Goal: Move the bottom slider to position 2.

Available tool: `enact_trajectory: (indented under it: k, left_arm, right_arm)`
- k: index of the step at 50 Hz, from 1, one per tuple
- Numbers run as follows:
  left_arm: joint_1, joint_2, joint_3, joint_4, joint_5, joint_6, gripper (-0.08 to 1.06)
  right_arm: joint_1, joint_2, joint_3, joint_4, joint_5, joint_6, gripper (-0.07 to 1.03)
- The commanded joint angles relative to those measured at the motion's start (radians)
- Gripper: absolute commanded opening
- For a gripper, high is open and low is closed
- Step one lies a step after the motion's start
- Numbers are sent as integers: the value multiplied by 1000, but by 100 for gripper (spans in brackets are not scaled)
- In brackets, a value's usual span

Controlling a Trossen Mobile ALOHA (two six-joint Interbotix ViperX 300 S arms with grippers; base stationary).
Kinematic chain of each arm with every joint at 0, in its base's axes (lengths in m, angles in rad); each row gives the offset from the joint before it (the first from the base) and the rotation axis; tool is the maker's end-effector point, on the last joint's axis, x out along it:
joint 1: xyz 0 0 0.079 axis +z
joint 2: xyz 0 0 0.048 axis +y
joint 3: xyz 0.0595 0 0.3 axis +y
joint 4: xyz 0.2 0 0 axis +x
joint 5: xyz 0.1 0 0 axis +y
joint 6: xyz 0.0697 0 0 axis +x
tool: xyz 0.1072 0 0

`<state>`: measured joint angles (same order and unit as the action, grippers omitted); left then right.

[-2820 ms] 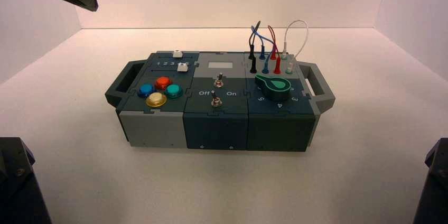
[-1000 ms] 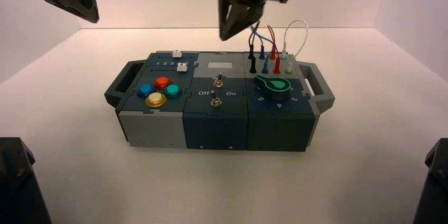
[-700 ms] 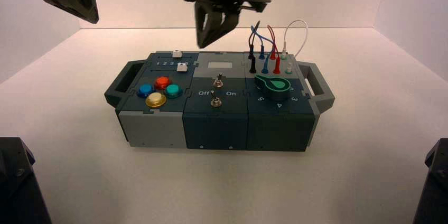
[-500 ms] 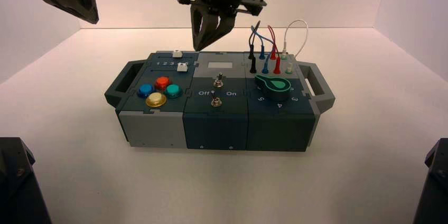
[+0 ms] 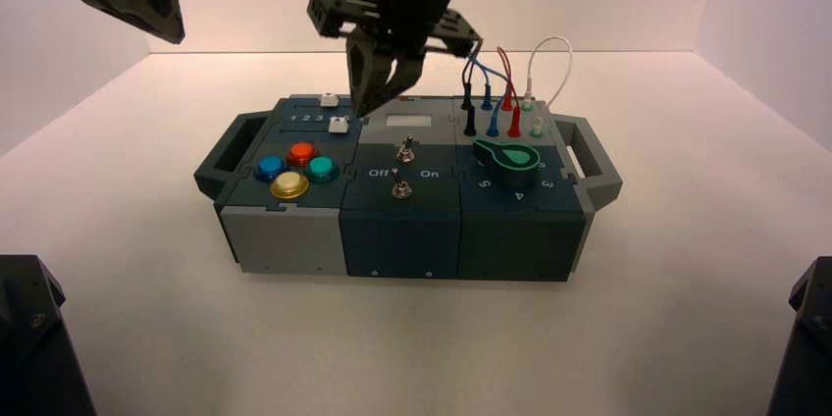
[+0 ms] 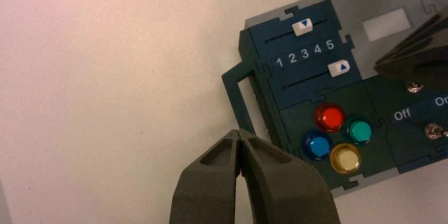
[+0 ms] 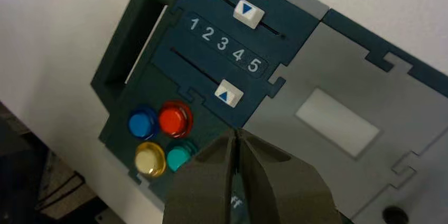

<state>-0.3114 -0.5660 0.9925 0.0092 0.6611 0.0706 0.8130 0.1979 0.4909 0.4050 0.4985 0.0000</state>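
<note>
Now right claw point(image 5: 368, 102) clenched, matte wedge tips just above bottom slider point(image 7: 229, 93) | slider: square white cap, blue triangle, near digit 5 | left claw point(image 6: 240, 139) clenched, off box point(image 5: 280, 239).

Plain white tabletop point(image 5: 687, 338) within white walls point(image 5: 589, 4), warm light.

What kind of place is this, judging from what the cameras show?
Probably a robot test cell in a lab. A control box carrying coloured buttons, sliders and plugged wires stands alone on a plain white table enclosed by white walls, and the right gripper hangs just above it.
</note>
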Motion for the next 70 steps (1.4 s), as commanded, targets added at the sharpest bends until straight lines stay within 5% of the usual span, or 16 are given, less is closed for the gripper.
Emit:
enact_trajectory:
  k: [1, 70]
  left_arm:
    - [-11, -9, -28, -2, -5, 3, -3]
    - [-23, -2, -25, 0, 0, 3, -3]
  right_arm:
    - [-2, 3, -29, 21, -26, 6, -2]
    - [-20, 83, -83, 51, -49, 6, -2]
